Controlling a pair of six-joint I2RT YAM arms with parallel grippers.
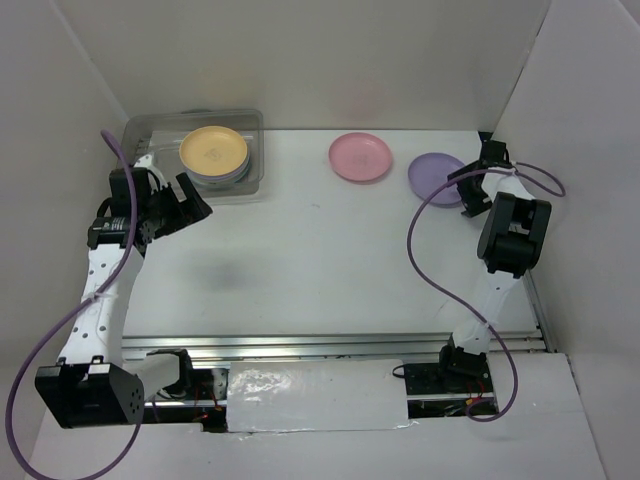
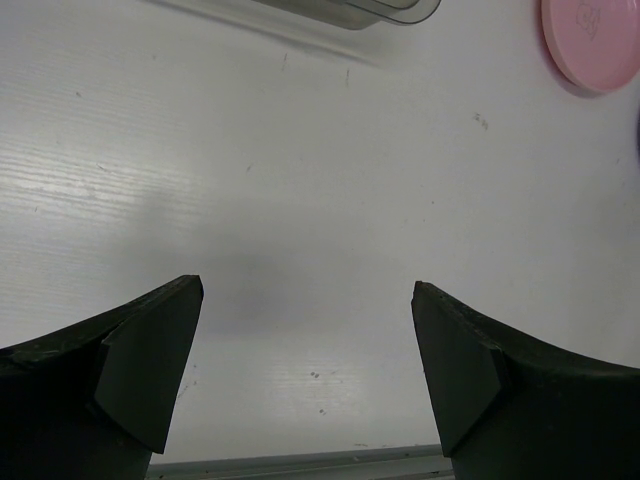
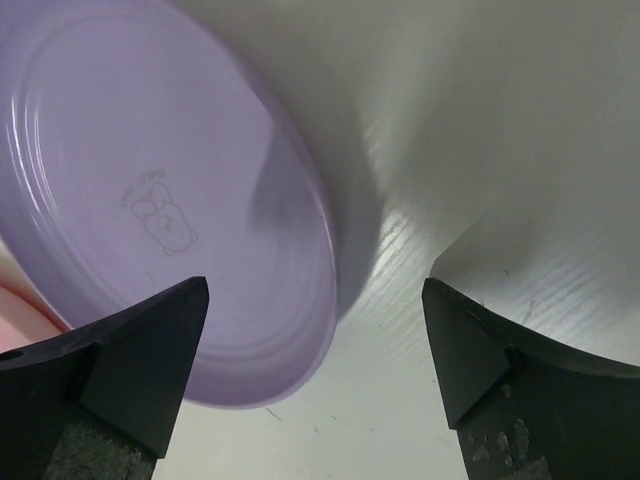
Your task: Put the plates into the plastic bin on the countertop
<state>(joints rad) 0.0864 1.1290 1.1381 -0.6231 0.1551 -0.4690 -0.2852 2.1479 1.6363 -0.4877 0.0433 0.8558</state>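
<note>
The clear plastic bin (image 1: 150, 130) stands at the back left of the countertop (image 1: 320, 260). In it an orange-yellow plate (image 1: 213, 150) lies on top of a stack. A pink plate (image 1: 360, 156) and a purple plate (image 1: 432, 175) rest on the countertop at the back right. My right gripper (image 1: 466, 190) hangs open at the purple plate's right edge. In the right wrist view the gripper (image 3: 315, 290) straddles the rim of the purple plate (image 3: 150, 200), holding nothing. My left gripper (image 1: 198, 200) is open and empty just in front of the bin, over bare countertop (image 2: 308, 290).
White walls close in the countertop at the back and on both sides. A metal rail (image 1: 330, 345) runs along the front edge. The left wrist view shows a corner of the bin (image 2: 370, 10) and the pink plate (image 2: 595, 40) far ahead.
</note>
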